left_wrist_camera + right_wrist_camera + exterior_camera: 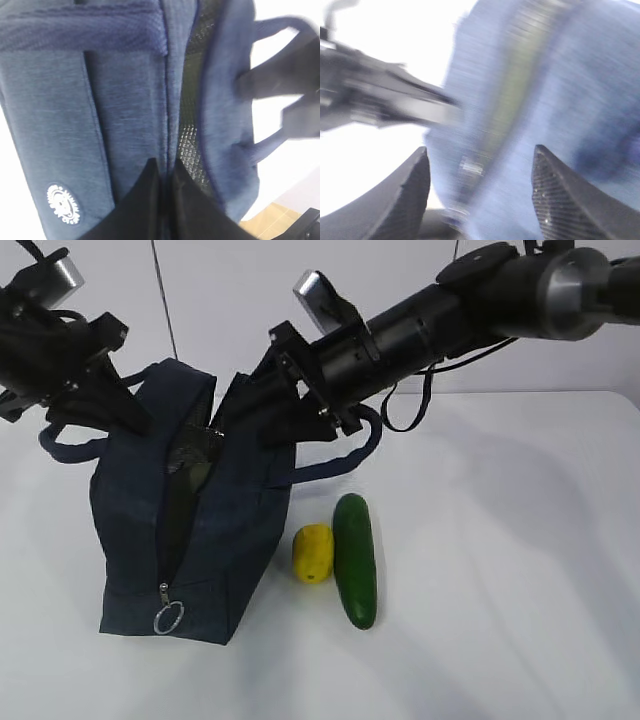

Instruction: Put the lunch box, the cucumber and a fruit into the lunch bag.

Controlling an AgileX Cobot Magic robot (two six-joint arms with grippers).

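The navy lunch bag [215, 530] stands at left centre with its top zipper open, the silver ring pull [168, 618] at its near end. My left gripper [138, 412] is shut on the bag's left opening edge; its wrist view shows the fingers [145, 200] pinching that rim beside the mesh lining [192, 115]. My right gripper [255, 410] is open over the bag's right wall, whose blurred fabric [560, 90] lies beyond its spread fingers [415, 185]. The yellow fruit [312, 552] and the dark green cucumber [355, 560] lie side by side right of the bag. The lunch box is hidden.
The white table [500, 540] runs right and forward of the cucumber. One bag handle [345, 455] loops out behind the fruit, another [70, 445] at the far left. A black cable [420, 405] hangs under the right arm.
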